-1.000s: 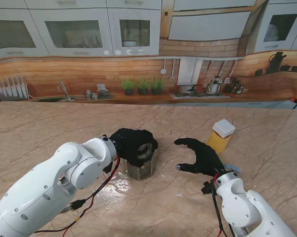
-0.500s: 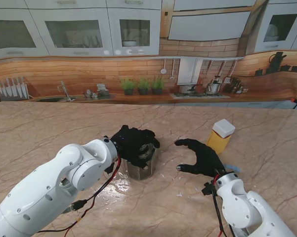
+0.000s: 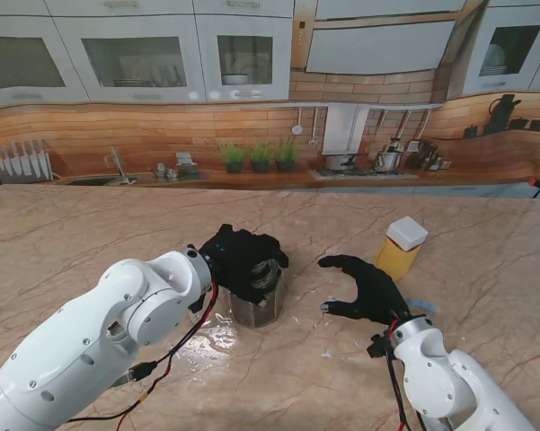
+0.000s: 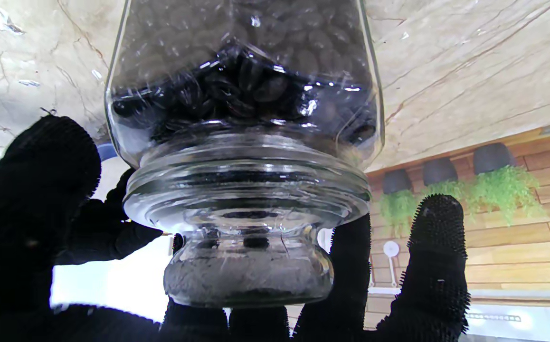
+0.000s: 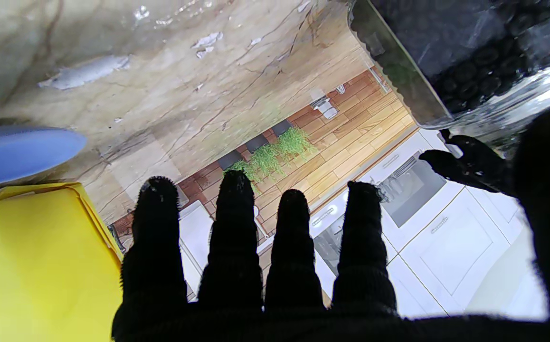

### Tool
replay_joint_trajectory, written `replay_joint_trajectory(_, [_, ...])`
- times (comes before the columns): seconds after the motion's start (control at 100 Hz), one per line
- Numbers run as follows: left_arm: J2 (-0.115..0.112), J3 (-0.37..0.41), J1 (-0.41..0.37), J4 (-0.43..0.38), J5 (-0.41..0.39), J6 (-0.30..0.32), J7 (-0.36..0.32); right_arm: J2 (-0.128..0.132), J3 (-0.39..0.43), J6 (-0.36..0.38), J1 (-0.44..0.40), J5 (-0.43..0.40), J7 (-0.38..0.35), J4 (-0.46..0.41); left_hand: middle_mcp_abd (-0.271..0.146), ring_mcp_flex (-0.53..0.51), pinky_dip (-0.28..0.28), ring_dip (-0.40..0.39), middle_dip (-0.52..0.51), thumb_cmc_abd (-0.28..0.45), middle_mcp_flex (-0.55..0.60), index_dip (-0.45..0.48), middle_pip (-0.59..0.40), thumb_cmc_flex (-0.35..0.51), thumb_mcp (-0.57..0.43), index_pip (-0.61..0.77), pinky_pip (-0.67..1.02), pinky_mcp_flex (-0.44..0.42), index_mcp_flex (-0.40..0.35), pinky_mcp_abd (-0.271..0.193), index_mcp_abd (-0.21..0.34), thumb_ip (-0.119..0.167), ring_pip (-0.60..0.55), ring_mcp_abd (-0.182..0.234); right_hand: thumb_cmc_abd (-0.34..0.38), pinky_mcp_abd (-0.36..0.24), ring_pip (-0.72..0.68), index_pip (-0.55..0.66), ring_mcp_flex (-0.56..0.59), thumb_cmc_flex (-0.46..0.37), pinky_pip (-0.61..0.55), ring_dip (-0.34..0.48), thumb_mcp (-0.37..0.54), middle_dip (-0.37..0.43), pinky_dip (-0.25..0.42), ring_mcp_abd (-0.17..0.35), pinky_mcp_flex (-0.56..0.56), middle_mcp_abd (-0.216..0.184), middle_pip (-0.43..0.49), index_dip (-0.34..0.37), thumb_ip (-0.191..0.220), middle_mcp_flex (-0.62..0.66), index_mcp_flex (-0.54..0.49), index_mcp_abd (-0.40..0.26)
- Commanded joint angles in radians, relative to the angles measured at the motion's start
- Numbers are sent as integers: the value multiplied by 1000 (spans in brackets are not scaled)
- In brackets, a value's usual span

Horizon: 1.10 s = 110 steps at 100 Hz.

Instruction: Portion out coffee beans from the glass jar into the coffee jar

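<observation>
A glass jar [image 3: 256, 306] of dark coffee beans stands at the table's middle, under a glass lid [image 4: 247, 199] with a knob. My left hand [image 3: 243, 259], black-gloved, lies over the top with its thumb and fingers [image 4: 439, 247] curled about the lid. The jar rests on the table. To the right, the yellow coffee jar [image 3: 401, 247] with a white lid stands upright. Between the two jars my right hand [image 3: 368, 289] hovers open, palm toward the glass jar [image 5: 427, 61], touching nothing. The yellow jar [image 5: 33, 266] sits close beside that hand.
A small blue-grey object [image 3: 420, 305] lies on the marble just right of my right wrist, and shows as a blue shape [image 5: 18, 152] in the right wrist view. Wet-looking smears [image 3: 211, 337] mark the table nearer to me than the glass jar.
My left hand's fingers have shifted slightly on the glass jar's lid. The jar, the right hand and the yellow jar have stayed where they were.
</observation>
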<state>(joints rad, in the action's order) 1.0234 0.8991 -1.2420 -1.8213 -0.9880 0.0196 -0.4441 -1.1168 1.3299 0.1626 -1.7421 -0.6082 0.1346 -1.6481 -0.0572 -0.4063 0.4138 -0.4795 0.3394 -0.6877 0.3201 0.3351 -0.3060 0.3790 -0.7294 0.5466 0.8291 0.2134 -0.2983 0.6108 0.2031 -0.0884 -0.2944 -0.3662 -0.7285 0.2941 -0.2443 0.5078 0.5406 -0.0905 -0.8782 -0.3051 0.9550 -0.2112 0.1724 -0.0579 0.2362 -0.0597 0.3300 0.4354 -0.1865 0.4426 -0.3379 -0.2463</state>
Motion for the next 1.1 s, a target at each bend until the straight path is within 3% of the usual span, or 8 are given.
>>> replay_joint_trajectory(0.0, [1, 8, -9, -14, -2, 6, -1, -5, -4, -2, -6, 0, 2, -6, -11, 3, 21, 10, -8, 6, 7, 2, 22, -27, 16, -26, 6, 4, -8, 42, -17, -12, -4, 13, -11, -3, 2, -2, 13, -15, -3, -8, -1, -5, 14, -2, -6, -5, 1, 7, 2, 21, -7, -20])
replay_joint_trajectory(0.25, [6, 42, -20, -36, -15, 41, 36, -5, -11, -4, 0, 3, -2, -3, -11, 14, 23, 14, -8, 8, -5, 2, 26, -26, 17, -29, 5, 8, -5, 25, -16, -11, 1, 11, -11, -1, 2, -3, 13, -14, -2, -8, -1, -5, 13, -2, -7, -5, 1, 7, 2, 21, -8, -23])
replay_joint_trajectory(0.38, [3, 66, -25, -53, -34, 69, 22, -4, -10, -2, 0, 1, -4, -3, -10, -5, 31, 0, -3, 8, 1, 6, 20, -15, 9, -23, 25, 38, -9, 7, -17, -5, -23, 0, -11, 0, 2, -2, 12, -16, -2, -8, -1, -5, 13, -2, -6, -5, 1, 7, 2, 21, -8, -22])
replay_joint_trajectory(0.53, [2, 97, -40, -68, -60, 113, 33, -4, -10, 0, 2, -1, -4, -1, -9, -99, 68, -83, 37, -9, 27, 58, -7, 16, -46, 41, 128, 160, -25, -39, 9, 15, -105, -9, -11, -2, 2, -2, 13, -17, -2, -8, -1, -6, 13, -2, -7, -4, 1, 7, 2, 21, -8, -23])
replay_joint_trajectory(0.63, [2, 110, -42, -74, -82, 137, 41, -3, -10, 2, 2, -2, -6, -1, -9, -175, 76, -163, 65, -31, 49, 103, -30, 50, -100, 92, 194, 250, -31, -73, 20, 25, -165, 10, -11, -16, 1, -2, 14, -16, 0, -9, -2, -6, 12, -3, -7, -4, 1, 7, 2, 20, -7, -22])
replay_joint_trajectory(0.79, [2, 105, -37, -73, -102, 147, 47, -3, -9, 4, 1, -3, -4, -1, -1, -324, 73, -276, 125, -60, 109, 157, -89, 74, -149, 161, 310, 416, -52, -171, 31, 24, -268, 55, -12, -18, 0, -1, 14, -18, 4, -9, -1, -7, 10, -1, -3, -5, 3, 7, 3, 20, -8, -24])
replay_joint_trajectory(1.09, [0, 61, -14, -38, -123, 133, 42, -4, -3, 11, -4, -6, 2, -1, -1, -392, 63, -345, 158, -65, 124, 170, -117, 95, -181, 191, 347, 494, -64, -230, 23, 26, -314, 101, -13, -29, -2, 0, 15, -21, 9, -9, -1, -7, 7, -2, -1, -4, 4, 8, 3, 19, -10, -25])
